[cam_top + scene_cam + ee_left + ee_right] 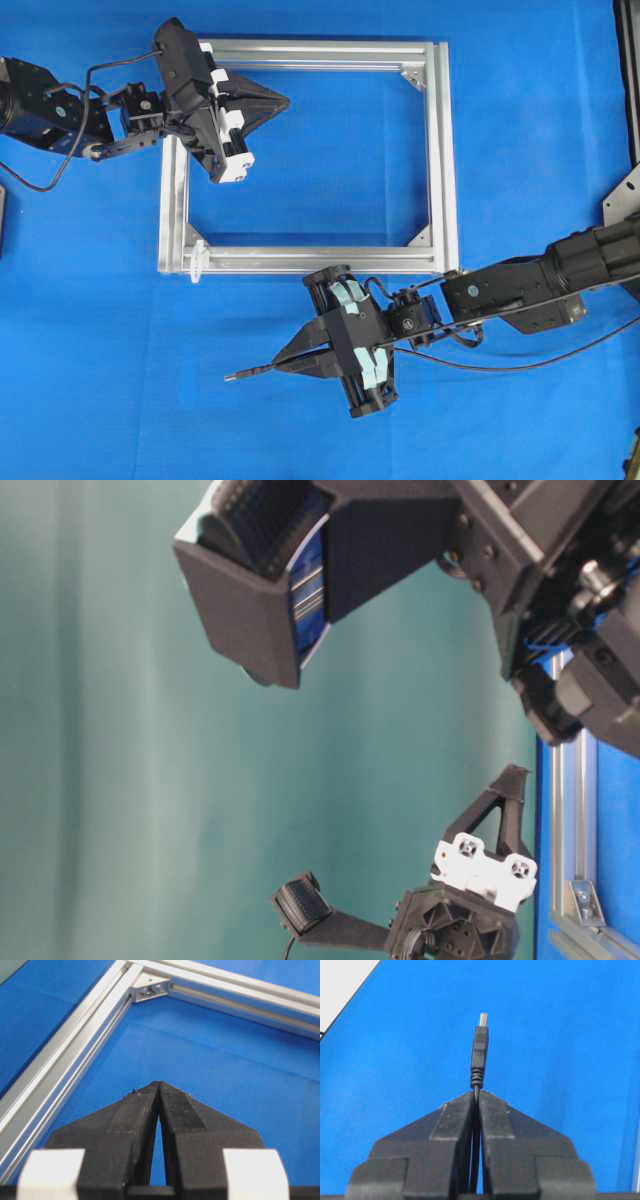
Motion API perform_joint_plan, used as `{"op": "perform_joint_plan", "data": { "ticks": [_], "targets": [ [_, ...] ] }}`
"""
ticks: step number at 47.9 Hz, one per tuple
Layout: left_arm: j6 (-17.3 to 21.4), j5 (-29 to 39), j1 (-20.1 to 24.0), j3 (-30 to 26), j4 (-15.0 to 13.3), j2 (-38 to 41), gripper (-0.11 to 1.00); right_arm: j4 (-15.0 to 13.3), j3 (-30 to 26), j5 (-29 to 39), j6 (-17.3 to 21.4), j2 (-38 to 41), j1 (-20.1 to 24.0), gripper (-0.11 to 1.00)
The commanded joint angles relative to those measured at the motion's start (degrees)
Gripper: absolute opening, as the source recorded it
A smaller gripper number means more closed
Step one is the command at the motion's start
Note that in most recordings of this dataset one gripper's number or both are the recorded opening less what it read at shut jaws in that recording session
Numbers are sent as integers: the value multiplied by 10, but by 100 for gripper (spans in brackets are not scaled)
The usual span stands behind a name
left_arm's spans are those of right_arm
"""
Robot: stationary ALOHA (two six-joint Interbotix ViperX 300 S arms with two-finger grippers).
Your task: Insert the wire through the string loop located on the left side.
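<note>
My right gripper (283, 363) (477, 1093) is shut on the wire (479, 1055), just behind its black plug. The plug and its short metal tip (238, 377) point left over the blue mat, in front of the frame. The rest of the wire (520, 358) trails off to the right under the right arm. A tiny whitish bit at the frame's front left corner looks like the string loop (196, 262); it is too small to make out clearly. My left gripper (286, 100) (158, 1083) is shut and empty, and it hovers inside the frame near the back left.
A square silver aluminium frame (446, 150) (75, 1045) lies flat on the blue mat (330, 170). A metal bracket (625, 200) sits at the right edge. In the table-level view both arms (480, 870) show close up against a teal wall.
</note>
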Motion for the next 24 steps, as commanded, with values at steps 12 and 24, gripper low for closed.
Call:
{"op": "perform_joint_plan", "data": {
  "ticks": [12,24],
  "targets": [
    [-1,0,-1,-4,1,-19,0,-1,-4,-2,-1,-18,0,0],
    [-1,-1,-3,-4,1,-19,0,0,6,-2,-5,-24,-12,0]
  ]
}}
